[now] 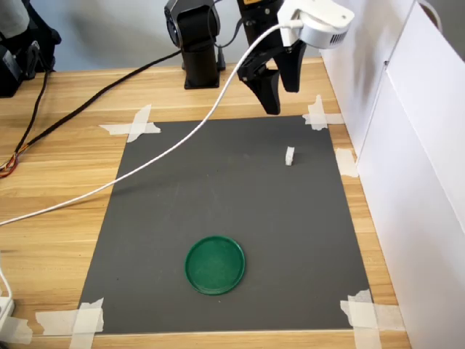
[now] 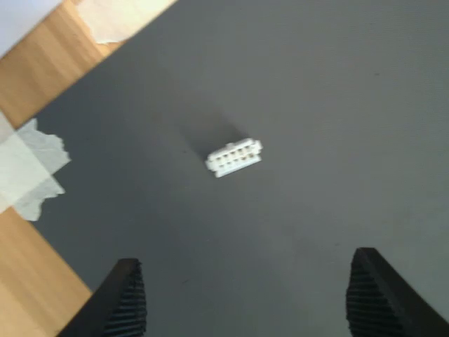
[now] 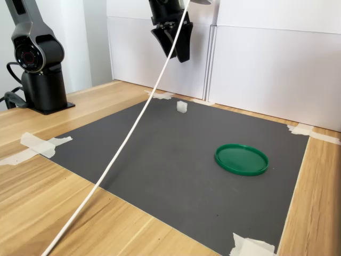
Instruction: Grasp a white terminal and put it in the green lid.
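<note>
The hand (image 1: 280, 91) hangs spread wide and empty above the white terminal (image 1: 290, 155); only the wrist view shows the terminal's ridged face, not the green lid (image 3: 241, 159).

first exterior view high, second exterior view low — wrist view close, all sharing dark mat (image 1: 232, 218)

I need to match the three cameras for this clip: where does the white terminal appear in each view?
First exterior view: white terminal on the dark mat's upper right, below the gripper.
Wrist view: near centre, beyond the fingers.
Second exterior view: at the mat's far edge, under the gripper.
Shared landmark: the taped mat corner nearest the terminal.
</note>
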`<control>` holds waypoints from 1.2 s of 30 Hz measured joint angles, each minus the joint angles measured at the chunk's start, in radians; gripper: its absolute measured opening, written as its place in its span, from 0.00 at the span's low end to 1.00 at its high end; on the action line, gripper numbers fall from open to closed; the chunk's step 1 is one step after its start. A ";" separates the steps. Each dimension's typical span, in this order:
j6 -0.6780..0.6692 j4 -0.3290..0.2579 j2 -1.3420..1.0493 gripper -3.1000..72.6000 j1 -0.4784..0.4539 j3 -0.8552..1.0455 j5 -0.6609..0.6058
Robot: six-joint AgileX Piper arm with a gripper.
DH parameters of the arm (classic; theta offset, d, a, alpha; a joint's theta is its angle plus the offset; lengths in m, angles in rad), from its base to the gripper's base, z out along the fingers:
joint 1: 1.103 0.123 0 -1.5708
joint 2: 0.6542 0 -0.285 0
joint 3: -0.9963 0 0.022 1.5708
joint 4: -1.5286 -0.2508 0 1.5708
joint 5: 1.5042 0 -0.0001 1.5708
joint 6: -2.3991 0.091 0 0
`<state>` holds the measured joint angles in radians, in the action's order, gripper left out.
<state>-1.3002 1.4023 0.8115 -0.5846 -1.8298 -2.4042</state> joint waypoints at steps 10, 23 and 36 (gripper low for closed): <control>0.128 -0.047 0.035 0.98 0.000 0.001 -0.018; 0.292 -0.046 0.142 0.97 0.000 0.001 0.036; 0.588 -0.108 0.182 0.96 0.000 0.055 0.144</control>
<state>-0.7127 1.2945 0.9933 -0.5846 -1.7750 -2.2603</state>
